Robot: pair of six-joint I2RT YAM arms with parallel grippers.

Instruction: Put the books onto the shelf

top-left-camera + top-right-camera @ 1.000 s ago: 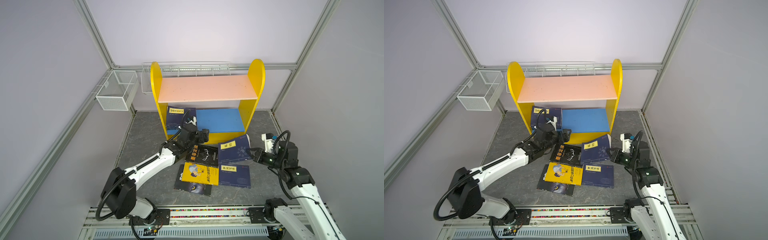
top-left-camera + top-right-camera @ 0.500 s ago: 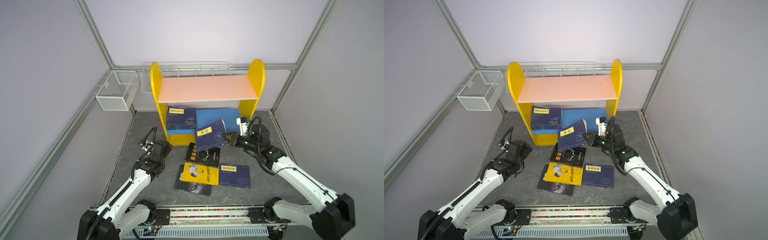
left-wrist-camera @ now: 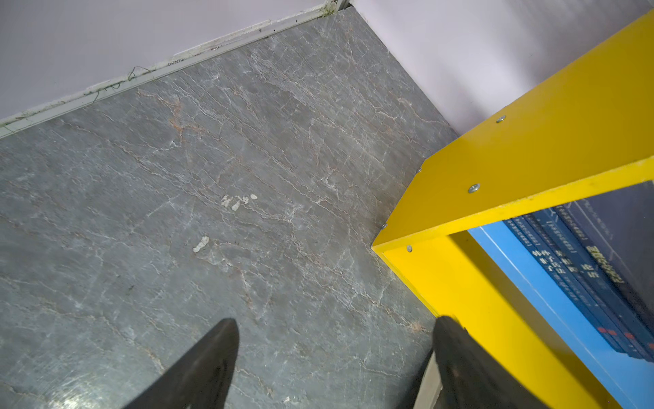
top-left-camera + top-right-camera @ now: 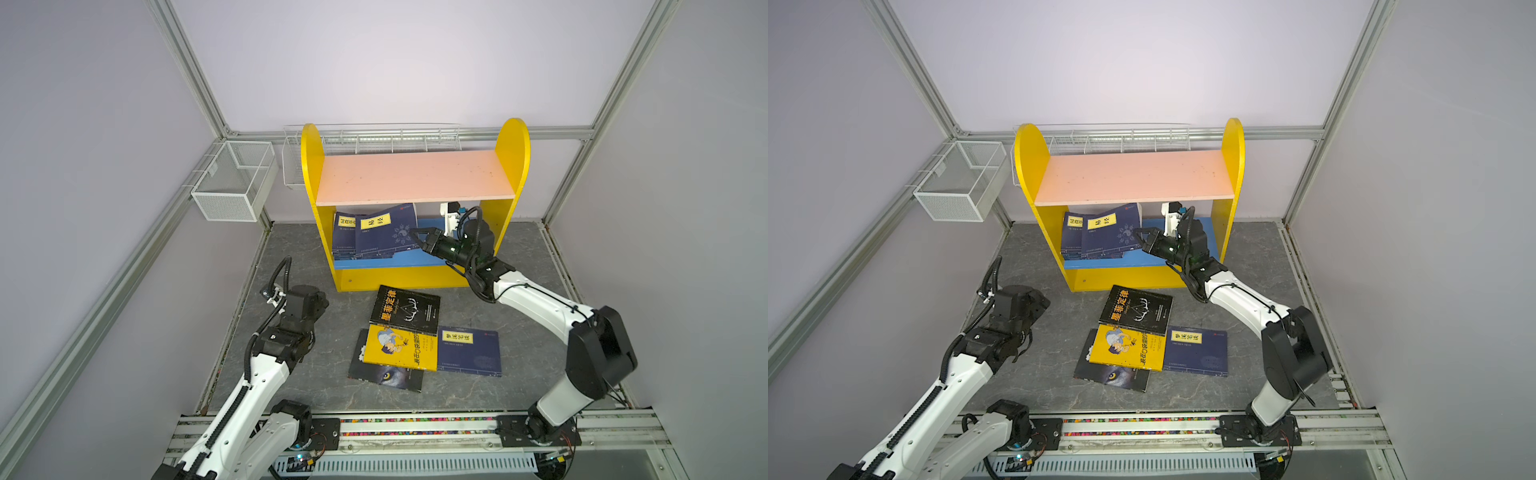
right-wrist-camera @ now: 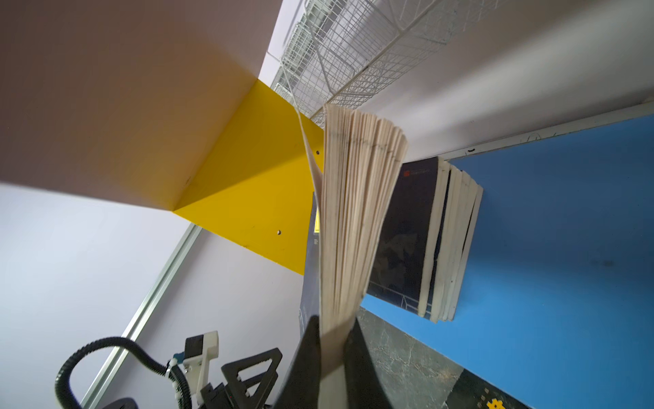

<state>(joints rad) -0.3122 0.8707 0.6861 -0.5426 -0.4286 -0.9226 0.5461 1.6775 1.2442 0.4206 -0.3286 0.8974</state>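
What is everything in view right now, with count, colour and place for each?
shelf: one, yellow sides, pink upper board, blue lower board; at the back.
shelved books: several, count unclear, navy; left end of the lower board.
held book: one, navy; tilted inside the lower tier.
floor books: four, black, yellow, dark wolf-eye, navy; clustered before the shelf.
wire baskets: two, white; left wall and another behind the shelf.
left gripper: one, black, open; over bare floor beside the shelf.
right gripper: one, black, shut on the held book.

Lilac walls (image 4: 395, 62) enclose a grey veined floor (image 4: 324, 374) (white mesh basket (image 4: 232, 183) wall-hung).
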